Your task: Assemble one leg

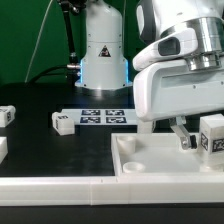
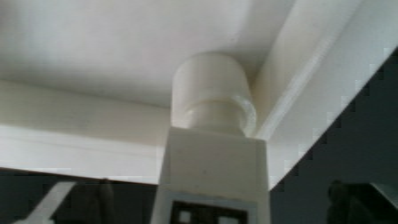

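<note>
Leg assembly, midway | we see the gripper (image 1: 199, 137) open at the leg (image 1: 213, 134), its round end at the tray panel (image 1: 60, 172) corner, exterior view's right | seating unconfirmed; we judge insertion and tightening remain

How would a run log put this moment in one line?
gripper: open at leg | leg: round end at tray panel corner | seated: cannot tell
</note>
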{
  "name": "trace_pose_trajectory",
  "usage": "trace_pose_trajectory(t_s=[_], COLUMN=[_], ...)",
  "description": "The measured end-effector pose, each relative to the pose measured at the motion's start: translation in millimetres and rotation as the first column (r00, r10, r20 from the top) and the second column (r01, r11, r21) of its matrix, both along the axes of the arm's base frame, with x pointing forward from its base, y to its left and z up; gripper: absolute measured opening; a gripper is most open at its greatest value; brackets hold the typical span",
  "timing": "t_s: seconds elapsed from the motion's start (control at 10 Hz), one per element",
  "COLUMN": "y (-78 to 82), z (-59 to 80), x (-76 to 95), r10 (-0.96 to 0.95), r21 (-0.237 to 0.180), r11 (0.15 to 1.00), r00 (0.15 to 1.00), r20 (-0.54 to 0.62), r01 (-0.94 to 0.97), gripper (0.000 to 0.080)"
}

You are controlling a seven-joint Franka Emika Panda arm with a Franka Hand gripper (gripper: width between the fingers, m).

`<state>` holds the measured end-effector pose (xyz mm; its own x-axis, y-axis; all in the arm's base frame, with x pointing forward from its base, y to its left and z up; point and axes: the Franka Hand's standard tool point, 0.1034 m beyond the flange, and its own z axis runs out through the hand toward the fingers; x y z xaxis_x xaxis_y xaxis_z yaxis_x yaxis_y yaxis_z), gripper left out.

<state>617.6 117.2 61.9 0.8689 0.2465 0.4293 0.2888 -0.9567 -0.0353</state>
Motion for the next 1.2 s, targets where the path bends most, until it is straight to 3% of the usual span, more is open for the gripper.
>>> trace_pose_trajectory(t_s=[0.1, 0.5, 0.9, 1.0, 1.2], y=[0.0, -1.6, -10.4, -7.6, -2.6], z=[0.0, 1.2, 18.9, 16.3, 26.5], x=[0.0, 0.4, 8.6, 4.6, 13.5], r10=[0.000, 0.003, -0.001, -0.013, -0.020], r21=[0.000, -0.002, -0.003, 0.005, 0.006], r11=[1.000, 1.000, 1.000, 1.000, 1.000], r00=[1.000, 1.000, 0.998, 0.986, 0.938], r20=[0.000, -0.002, -0.059, -0.169, -0.347], r01=[0.000, -0.003, 0.001, 0.014, 0.024], gripper=[0.0639, 0.0649, 0.0649, 0.0649, 0.0649])
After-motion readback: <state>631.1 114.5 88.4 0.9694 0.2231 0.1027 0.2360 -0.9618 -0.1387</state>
